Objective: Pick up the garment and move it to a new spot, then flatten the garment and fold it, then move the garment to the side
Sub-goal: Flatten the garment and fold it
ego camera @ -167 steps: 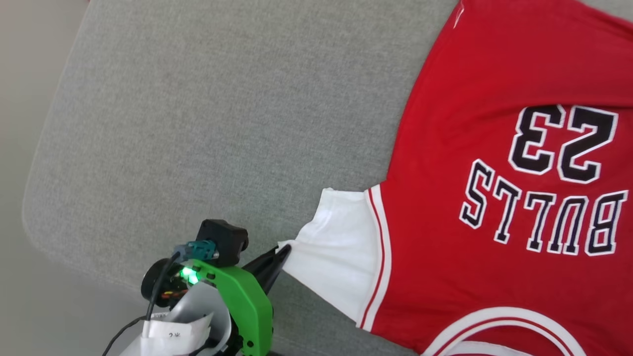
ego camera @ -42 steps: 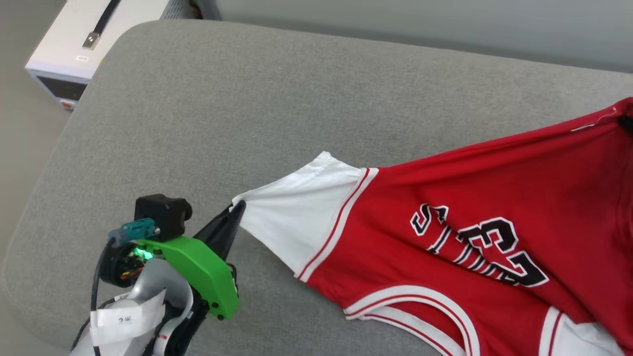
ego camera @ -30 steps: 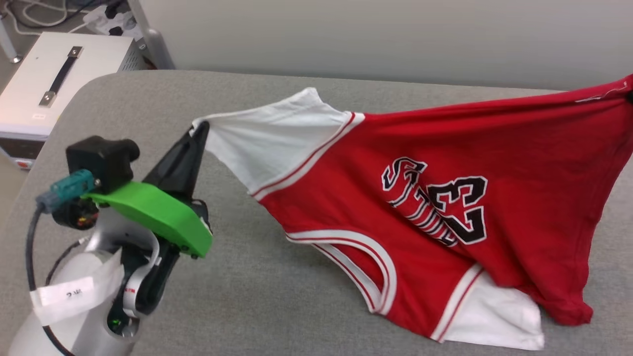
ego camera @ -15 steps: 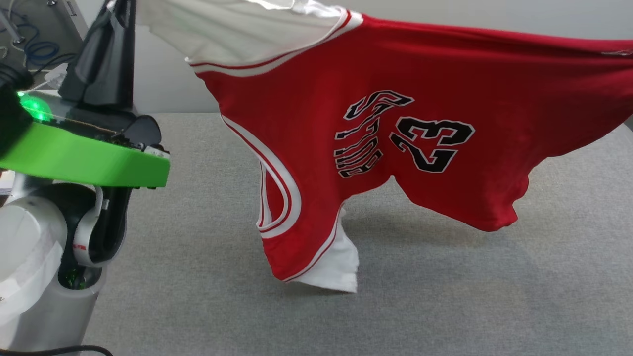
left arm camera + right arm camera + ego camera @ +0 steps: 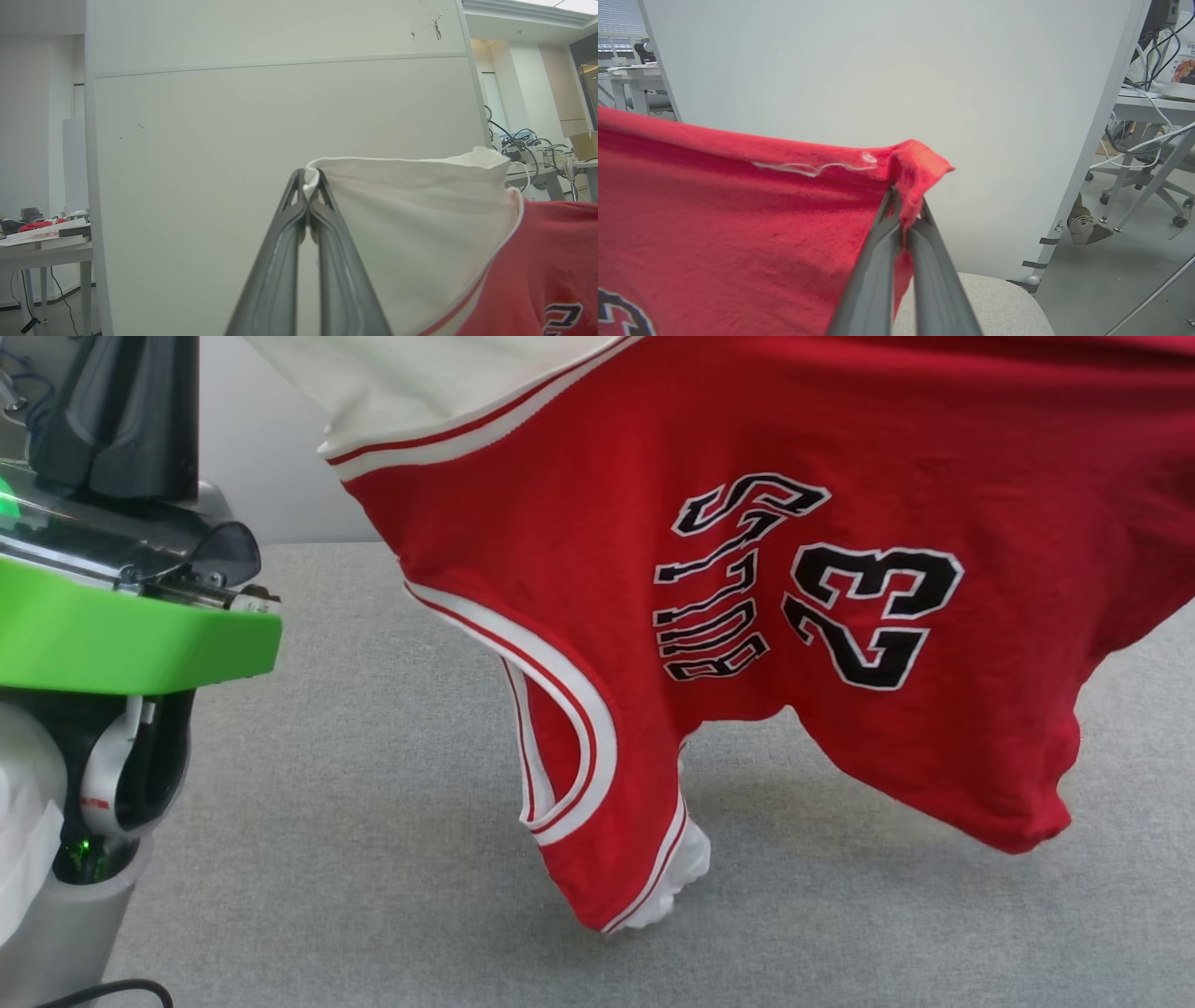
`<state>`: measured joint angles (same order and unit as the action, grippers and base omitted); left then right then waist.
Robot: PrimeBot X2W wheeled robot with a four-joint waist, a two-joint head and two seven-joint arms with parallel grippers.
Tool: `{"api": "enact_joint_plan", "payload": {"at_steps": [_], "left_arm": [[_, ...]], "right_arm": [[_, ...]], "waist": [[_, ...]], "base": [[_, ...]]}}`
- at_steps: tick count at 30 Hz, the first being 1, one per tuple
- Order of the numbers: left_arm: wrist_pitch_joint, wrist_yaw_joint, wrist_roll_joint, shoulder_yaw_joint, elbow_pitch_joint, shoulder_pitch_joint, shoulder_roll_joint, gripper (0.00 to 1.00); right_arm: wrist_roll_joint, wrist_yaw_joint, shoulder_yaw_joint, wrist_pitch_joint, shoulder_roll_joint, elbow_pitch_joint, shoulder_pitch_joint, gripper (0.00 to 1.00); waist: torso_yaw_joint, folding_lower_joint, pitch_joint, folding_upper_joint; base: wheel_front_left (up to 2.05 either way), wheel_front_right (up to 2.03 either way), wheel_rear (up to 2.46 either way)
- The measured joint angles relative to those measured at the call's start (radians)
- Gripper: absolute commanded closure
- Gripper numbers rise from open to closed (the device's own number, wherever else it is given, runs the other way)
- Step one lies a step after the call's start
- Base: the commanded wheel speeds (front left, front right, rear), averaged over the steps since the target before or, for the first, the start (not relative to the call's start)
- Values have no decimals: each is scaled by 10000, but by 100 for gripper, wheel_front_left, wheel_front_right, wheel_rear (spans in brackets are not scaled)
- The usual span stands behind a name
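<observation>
**Both jaws pinched shut on the garment, which hangs between them**

The left gripper [image 5: 308, 181] has its two dark fingers pressed together at the tips. They nip the hem corner of a white sleeve [image 5: 411, 224], which spreads away from them toward the red body. The right gripper [image 5: 906, 212] is closed just as tightly, its tips clamped on a folded red corner of the hem, with a loose white thread [image 5: 808, 168] lying along the edge beside it. In the head view the garment [image 5: 579, 467] is stretched across the top, clear of the grey cushion [image 5: 355, 859] for most of its width, with the "BULLS 23" print turned sideways toward the camera. Its striped neck trim and second white sleeve [image 5: 689, 866] sag lowest; whether they touch the cushion cannot be told. A pale panel [image 5: 233, 140] stands behind
</observation>
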<state>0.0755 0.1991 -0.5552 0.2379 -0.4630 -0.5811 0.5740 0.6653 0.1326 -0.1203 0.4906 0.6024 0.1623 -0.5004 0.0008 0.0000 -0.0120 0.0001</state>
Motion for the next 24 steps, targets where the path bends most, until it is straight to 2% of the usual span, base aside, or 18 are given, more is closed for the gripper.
{"api": "enact_joint_plan", "payload": {"at_steps": [10,15,24], "left_arm": [[573,-144,119,-155,-387,-504,667,100],[984,-468,134,-81,-376,-976,991,100],[1570,-1254,82,-92,263,-2731,1626,100]], "right_arm": [[0,2,-161,-604,244,35,-524,100],[-4,2,-142,-836,499,-6,-845,100],[-217,2,12,-1143,660,-453,-2392,100]], "waist": [[63,0,-436,0],[122,0,-799,0],[143,0,-1939,0]], "base": [[0,0,0],[0,0,0],[0,0,0]]}}
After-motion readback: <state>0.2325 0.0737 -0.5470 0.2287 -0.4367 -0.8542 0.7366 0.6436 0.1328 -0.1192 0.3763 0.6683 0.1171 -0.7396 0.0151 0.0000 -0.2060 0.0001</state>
